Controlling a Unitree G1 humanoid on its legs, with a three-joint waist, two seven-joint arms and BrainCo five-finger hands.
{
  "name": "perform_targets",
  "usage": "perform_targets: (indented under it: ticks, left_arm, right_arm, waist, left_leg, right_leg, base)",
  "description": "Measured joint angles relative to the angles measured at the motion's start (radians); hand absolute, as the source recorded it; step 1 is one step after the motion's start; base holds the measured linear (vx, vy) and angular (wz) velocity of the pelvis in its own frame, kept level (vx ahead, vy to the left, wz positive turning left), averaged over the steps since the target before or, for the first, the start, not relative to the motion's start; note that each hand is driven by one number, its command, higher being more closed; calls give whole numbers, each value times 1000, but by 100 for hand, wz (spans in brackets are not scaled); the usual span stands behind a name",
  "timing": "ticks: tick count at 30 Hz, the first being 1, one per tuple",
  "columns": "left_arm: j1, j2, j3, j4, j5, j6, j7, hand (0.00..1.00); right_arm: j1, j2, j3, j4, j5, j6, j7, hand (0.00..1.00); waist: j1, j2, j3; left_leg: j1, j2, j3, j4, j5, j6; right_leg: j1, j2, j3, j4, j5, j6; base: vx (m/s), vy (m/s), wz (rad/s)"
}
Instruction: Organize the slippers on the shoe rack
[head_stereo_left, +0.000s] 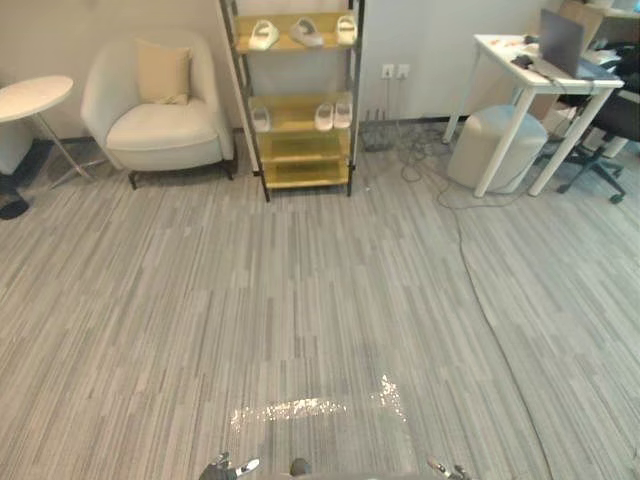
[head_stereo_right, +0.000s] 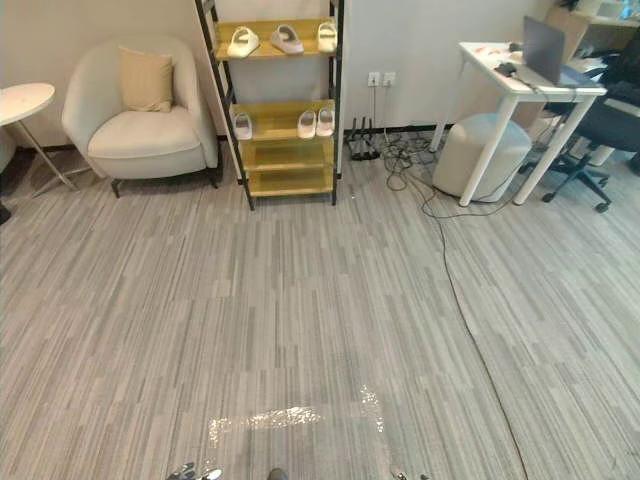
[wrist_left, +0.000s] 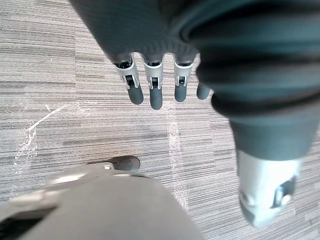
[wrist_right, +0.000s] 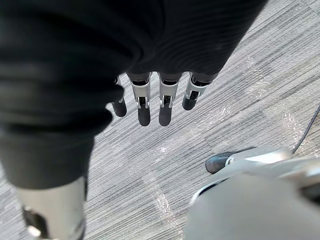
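The wooden shoe rack (head_stereo_left: 303, 151) with a dark frame stands against the far wall. Three pale slippers lie on its top shelf: one at the left (head_stereo_left: 263, 35), one in the middle (head_stereo_left: 306, 32), one at the right (head_stereo_left: 346, 29). The middle shelf holds a single slipper (head_stereo_left: 261, 119) at the left and a pair (head_stereo_left: 333, 114) at the right. The lower shelves are bare. My left hand (wrist_left: 153, 89) hangs over the carpet with straight fingers, holding nothing. My right hand (wrist_right: 164, 102) hangs the same way, open, far from the rack.
A cream armchair (head_stereo_left: 160, 105) with a cushion stands left of the rack, beside a round white side table (head_stereo_left: 30, 95). At the right are a white desk (head_stereo_left: 540, 75), a grey pouf (head_stereo_left: 495, 145) and an office chair (head_stereo_left: 610, 130). Cables (head_stereo_left: 455, 215) trail across the grey carpet.
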Motion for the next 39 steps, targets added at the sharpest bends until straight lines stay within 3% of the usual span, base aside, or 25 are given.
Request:
perform_targets:
  ticks: [10,34,36,38,39]
  left_arm:
    - [-23,-6,10,10,29,-11,1,0]
    - [-44,8,6,20,40,-12,1,0]
    - [-50,10,6,19,39,-12,1,0]
    - [-65,10,9,17,38,-12,1,0]
    - [-64,1,16,17,38,-12,1,0]
  right_arm:
    - [-76,42,0,1,-61,-10,8,0]
    - [-98,41,49,28,-102,-4,7,0]
    - [-101,41,55,26,-101,-5,7,0]
    - [-105,27,61,25,-101,-5,7,0]
    - [-106,14,73,23,-100,-6,8,0]
  waist:
    - [1,4,34]
    - [0,-20,68]
    - [1,-23,74]
    - [4,-18,89]
    - [5,2,98]
  left_leg:
    - [42,-3,0,-26,4,-6]
    - [39,-19,-17,-27,12,-7]
    - [8,-17,-13,32,-26,-2]
    - [-89,4,7,253,-138,-10]
    - [-143,40,29,403,-209,-19]
  right_leg:
    - [43,-4,-38,-15,-4,41]
    - [77,-16,-98,-62,9,22]
    - [73,-18,-100,-59,9,22]
    - [70,-13,-97,-46,1,14]
    - [75,6,-89,-39,-9,3]
  base:
    - [7,-23,4]
    - [-19,-15,5]
    - [0,0,0]
    - [-22,9,-12]
    - [-53,21,-22]
